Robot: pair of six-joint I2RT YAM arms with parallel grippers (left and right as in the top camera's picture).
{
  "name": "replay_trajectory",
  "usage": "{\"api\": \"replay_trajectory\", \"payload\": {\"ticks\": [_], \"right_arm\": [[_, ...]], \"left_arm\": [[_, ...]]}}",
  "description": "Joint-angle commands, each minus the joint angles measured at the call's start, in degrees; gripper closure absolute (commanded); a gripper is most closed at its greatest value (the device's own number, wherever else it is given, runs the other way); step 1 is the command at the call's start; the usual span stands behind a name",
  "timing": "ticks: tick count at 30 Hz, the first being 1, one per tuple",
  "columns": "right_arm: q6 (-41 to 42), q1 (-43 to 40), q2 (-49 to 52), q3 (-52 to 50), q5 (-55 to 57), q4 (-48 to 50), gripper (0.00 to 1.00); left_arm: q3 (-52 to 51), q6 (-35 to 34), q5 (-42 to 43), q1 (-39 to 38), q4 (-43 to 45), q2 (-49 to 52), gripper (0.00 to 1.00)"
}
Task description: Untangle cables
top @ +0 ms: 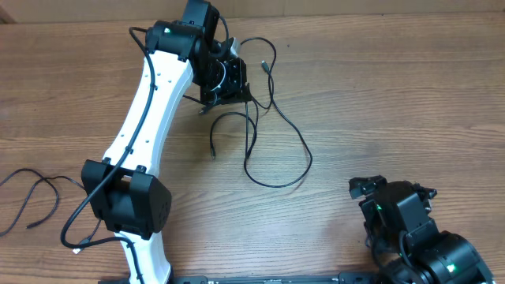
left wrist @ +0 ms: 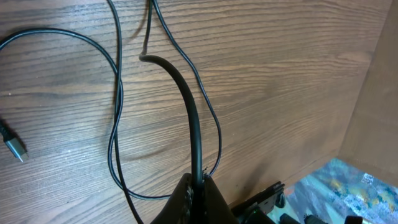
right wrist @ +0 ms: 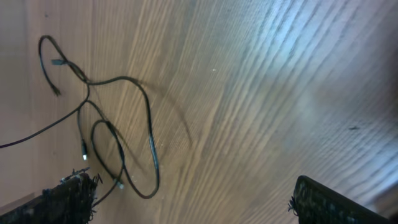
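White left arm [top: 150, 102], black joints [top: 128, 201] and claw [left wrist: 199, 186] (black wiring [top: 144, 75] alongside).

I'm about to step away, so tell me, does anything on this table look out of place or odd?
Nothing looks spilled or broken. The one stray: a black cord lies alone beyond the left arm, far from the cables looped mid-table, one pinched in the shut left tool.
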Motion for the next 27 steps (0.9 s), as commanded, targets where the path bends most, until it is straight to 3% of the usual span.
{"api": "replay_trajectory", "payload": {"ticks": [1,5,13,17,19,21,22,24,27], "right_arm": [[-1.68,-0.02,1.40,-1.36,-3.02,6.86,0.00],[-6.16,2.54,9.94,-6.75,-10.97,25.24,0.00],[-5.53,4.94,33.68,-8.57,-13.49,41.59,0.00],[-5.70,4.94,43.71,-8.57,-16.06,51.98,0.22],[-7.28,4.94,47.56,-8.57,-16.61,56.70,0.38],[-10.80,4.70,49.81,-8.55,-16.35,59.47,0.66],[-12.68,4.28,49.96,-8.55,-15.96,59.67,0.71],[-16.22,2.78,49.55,-8.41,-14.82,59.41,0.96],[-20.39,-1.01,48.41,-7.58,-12.41,58.21,0.96]], "left_arm": [[1.18,1.70,2.08,0.50,0.61,-1.68,0.96],[1.18,1.70,5.95,0.50,0.87,-1.68,0.96],[1.18,1.70,9.99,1.68,1.07,-1.68,0.96],[1.18,1.75,15.04,2.84,1.49,-1.68,0.96],[1.20,3.34,17.73,3.67,1.49,-1.75,0.96],[1.38,8.31,20.13,5.05,1.53,-2.08,0.96],[1.66,9.92,20.28,5.73,1.46,-2.34,0.96],[2.62,12.52,20.22,7.91,1.51,-3.19,0.96],[5.42,13.51,19.28,12.63,2.23,-5.38,0.96]]}}
